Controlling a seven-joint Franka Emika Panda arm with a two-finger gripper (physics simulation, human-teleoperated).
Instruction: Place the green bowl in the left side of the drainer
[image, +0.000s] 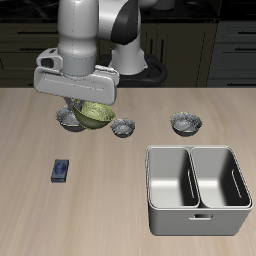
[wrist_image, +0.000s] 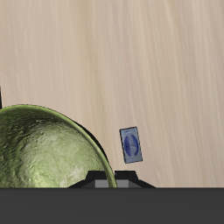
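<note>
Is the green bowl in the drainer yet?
Out. The green bowl sits tilted under the pincer beside grey bowls; both drainer compartments are empty.

Both renders are evenly and softly lit, bright on the pale wooden table (image: 60, 130) and dim in the dark cabinets (image: 200, 45) at twelve o'clock; shadows are faint and short, pooling close under the three grey bowls (image: 185, 124) and the drainer (image: 197, 222); the drainer's metal walls carry soft vertical sheen; the green bowl (wrist_image: 39, 153) shows mottled highlights up close; resolution is low, edges pixelated; no lens distortion or focus blur is visible.
</note>
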